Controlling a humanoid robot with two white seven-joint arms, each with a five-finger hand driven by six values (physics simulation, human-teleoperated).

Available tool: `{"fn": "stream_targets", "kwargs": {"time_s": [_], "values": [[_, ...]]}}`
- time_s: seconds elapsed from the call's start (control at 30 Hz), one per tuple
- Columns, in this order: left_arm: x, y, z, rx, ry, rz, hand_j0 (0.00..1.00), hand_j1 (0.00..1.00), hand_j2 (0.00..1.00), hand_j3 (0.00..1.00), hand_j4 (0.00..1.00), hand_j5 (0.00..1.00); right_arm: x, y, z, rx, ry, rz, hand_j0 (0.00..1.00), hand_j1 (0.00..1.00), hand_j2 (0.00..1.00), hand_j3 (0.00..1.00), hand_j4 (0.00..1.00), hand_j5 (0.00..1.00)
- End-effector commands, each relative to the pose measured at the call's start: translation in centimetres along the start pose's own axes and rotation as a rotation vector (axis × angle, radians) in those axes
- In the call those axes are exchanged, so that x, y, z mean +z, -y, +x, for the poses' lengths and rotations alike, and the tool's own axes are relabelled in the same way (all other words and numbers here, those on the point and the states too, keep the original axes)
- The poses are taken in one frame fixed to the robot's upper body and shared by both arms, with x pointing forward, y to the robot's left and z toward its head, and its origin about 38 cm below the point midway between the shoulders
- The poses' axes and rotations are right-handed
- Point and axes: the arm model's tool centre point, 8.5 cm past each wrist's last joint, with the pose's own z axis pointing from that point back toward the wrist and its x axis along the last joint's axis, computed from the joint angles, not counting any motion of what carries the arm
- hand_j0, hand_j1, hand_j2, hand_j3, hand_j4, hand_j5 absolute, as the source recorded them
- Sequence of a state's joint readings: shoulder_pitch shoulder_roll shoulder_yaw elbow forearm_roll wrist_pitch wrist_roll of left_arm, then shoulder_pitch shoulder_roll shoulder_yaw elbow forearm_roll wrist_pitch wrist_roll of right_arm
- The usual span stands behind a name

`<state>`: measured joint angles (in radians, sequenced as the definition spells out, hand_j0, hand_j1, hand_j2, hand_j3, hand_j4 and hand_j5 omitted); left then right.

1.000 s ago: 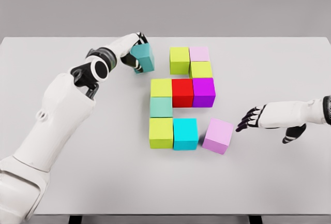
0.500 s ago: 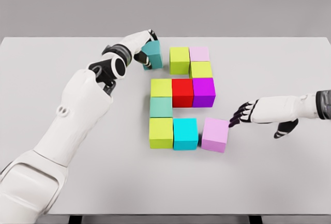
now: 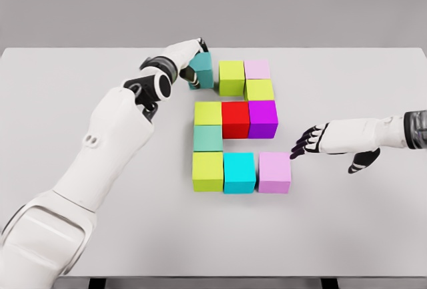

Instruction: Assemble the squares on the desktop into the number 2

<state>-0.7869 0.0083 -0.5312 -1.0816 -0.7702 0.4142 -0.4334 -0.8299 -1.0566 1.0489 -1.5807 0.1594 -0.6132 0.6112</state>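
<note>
Coloured cubes lie on the white table (image 3: 347,235). The top row holds a teal cube (image 3: 203,69), a lime cube (image 3: 231,77) and a pale pink cube (image 3: 257,69), with a yellow-green cube (image 3: 259,90) below the pink one. The middle row is yellow-green (image 3: 208,113), red (image 3: 235,119) and purple (image 3: 263,118). A mint cube (image 3: 207,137) sits under it on the left. The bottom row is lime (image 3: 207,171), cyan (image 3: 239,171) and lilac (image 3: 275,172). My left hand (image 3: 192,59) is shut on the teal cube, holding it just short of the lime one. My right hand (image 3: 308,142) is open, its fingertips at the lilac cube's upper right corner.
The table's far edge runs just behind the top row. Bare tabletop lies to the right of the cubes under my right forearm (image 3: 367,135), and in front of the bottom row. My left arm (image 3: 107,142) crosses the table's left side.
My left hand carried the teal cube rightward until it is just short of the top lime cube. My right hand pushed the tilted lilac cube left, and it now stands square beside the cyan cube.
</note>
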Motion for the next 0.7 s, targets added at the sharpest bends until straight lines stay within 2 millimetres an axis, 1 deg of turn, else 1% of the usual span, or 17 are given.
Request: {"fn": "stream_targets", "kwargs": {"time_s": [0.0, 0.1, 0.17, 0.2, 0.23, 0.3, 0.47, 0.5, 0.57, 0.67], "values": [[-0.01, 0.02, 0.26, -0.006, 0.004, 0.005, 0.32, 0.32, 0.32, 0.32, 0.32, 0.32, -0.03, 0.10, 0.03, -0.004, 0.002, -0.005, 1.00, 1.00, 1.00, 1.00, 1.00, 1.00], [-0.01, 0.01, 0.27, -0.008, 0.004, 0.005, 0.34, 0.34, 0.34, 0.34, 0.34, 0.34, -0.04, 0.12, 0.07, -0.003, 0.003, -0.006, 1.00, 1.00, 1.00, 1.00, 1.00, 1.00], [-0.02, -0.06, 0.18, -0.009, 0.003, 0.006, 0.38, 0.38, 0.38, 0.38, 0.38, 0.38, -0.27, 0.22, 0.16, -0.002, 0.009, -0.008, 1.00, 1.00, 1.00, 1.00, 1.00, 1.00], [-0.02, -0.06, 0.17, -0.009, 0.001, 0.006, 0.43, 0.43, 0.43, 0.43, 0.43, 0.43, -0.27, 0.22, 0.16, -0.002, 0.009, -0.008, 1.00, 1.00, 1.00, 1.00, 1.00, 1.00], [-0.02, -0.17, 0.14, -0.010, 0.002, 0.008, 0.45, 0.45, 0.45, 0.45, 0.45, 0.45, -0.27, 0.22, 0.16, -0.002, 0.009, -0.008, 1.00, 1.00, 1.00, 1.00, 1.00, 1.00], [-0.01, -0.22, 0.02, -0.009, -0.001, 0.009, 0.58, 0.58, 0.58, 0.58, 0.58, 0.58, -0.35, 0.32, 0.19, 0.000, 0.011, -0.010, 1.00, 1.00, 1.00, 1.00, 1.00, 1.00], [-0.01, -0.24, 0.02, -0.009, -0.001, 0.010, 0.73, 0.73, 0.73, 0.73, 0.73, 0.73, -0.19, 0.48, -0.02, 0.001, 0.004, -0.012, 1.00, 1.00, 1.00, 1.00, 1.00, 1.00], [-0.01, -0.27, -0.01, -0.008, -0.002, 0.011, 0.78, 0.78, 0.78, 0.78, 0.78, 0.78, 0.09, 0.43, -0.44, -0.007, -0.009, -0.014, 1.00, 1.00, 1.00, 1.00, 1.00, 1.00], [-0.01, -0.32, -0.06, -0.006, -0.004, 0.025, 0.82, 0.82, 0.82, 0.82, 0.82, 0.82, 0.49, 0.74, -0.74, -0.004, -0.023, -0.024, 1.00, 1.00, 1.00, 1.00, 1.00, 1.00], [0.00, -0.52, 0.04, -0.007, -0.003, 0.055, 0.87, 0.87, 0.87, 0.87, 0.87, 0.87, 0.50, 0.61, -0.35, 0.000, -0.015, -0.020, 1.00, 1.00, 1.00, 1.00, 1.00, 1.00]]}}
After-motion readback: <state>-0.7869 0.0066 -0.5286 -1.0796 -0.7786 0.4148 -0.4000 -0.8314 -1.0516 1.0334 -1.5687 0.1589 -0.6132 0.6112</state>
